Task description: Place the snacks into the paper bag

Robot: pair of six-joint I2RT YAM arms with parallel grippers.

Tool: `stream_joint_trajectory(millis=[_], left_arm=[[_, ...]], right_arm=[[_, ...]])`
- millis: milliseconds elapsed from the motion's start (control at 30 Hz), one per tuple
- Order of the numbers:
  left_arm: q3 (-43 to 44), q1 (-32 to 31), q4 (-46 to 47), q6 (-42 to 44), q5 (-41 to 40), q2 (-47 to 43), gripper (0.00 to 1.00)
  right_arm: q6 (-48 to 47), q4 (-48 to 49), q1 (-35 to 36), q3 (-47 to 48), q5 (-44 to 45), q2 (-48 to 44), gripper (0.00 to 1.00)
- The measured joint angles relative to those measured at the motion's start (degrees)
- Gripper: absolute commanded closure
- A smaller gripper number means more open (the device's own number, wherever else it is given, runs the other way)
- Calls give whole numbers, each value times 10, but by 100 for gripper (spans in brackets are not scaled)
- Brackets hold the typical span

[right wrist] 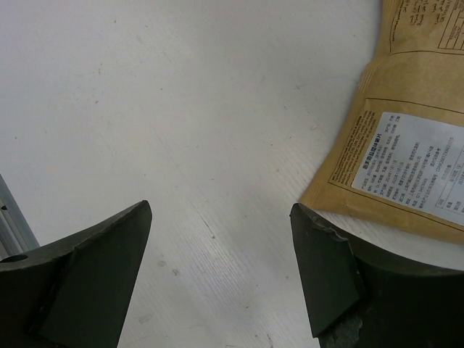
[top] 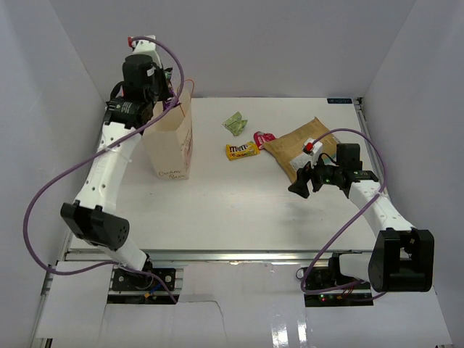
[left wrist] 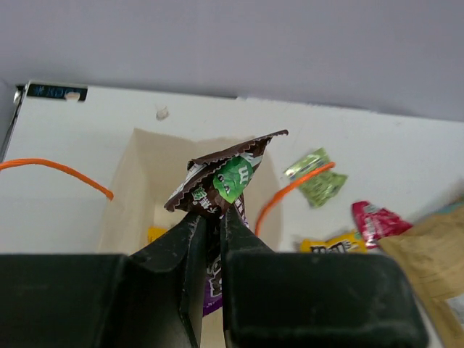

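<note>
Black left fingers [left wrist: 170, 272] hold packet [left wrist: 226, 176] over paper bag [left wrist: 136, 185].

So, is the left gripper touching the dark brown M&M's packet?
Touching. The left wrist view shows the left gripper shut on the middle of the dark brown M&M's packet, held above the open paper bag.

I can't read the handwriting [top: 172, 174] on the paper bag [top: 172, 141]; the tan pouch [right wrist: 402, 94] runs off my right wrist view, and its label [right wrist: 417, 170] print is too small.
</note>
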Motion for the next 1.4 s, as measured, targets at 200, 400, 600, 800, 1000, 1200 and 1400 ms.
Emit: stream_joint_trajectory(millis=[200,400,600,800,1000,1200,1400], left_arm=[[-18,14,-26,10,-21,64,81],[-51,18,-22,19,-5,48,74],[-99,20,-8,32,40,35,46],[-116,20,-9,26,57,34,17],[-96,20,-5,3,12,11,7],[-194,22,76,-31,43,-175,2],[-307,21,152,-96,171,-346,2]], right_arm=[[0,-1,0,0,1,-1,17],[0,-3,0,0,2,-3,17],[0,-7,0,0,2,-3,17],[1,-8,0,1,5,-2,17],[141,-10,-1,66,121,45,17],[355,2,-26,159,249,129,9],[472,2,-67,177,284,164,5]])
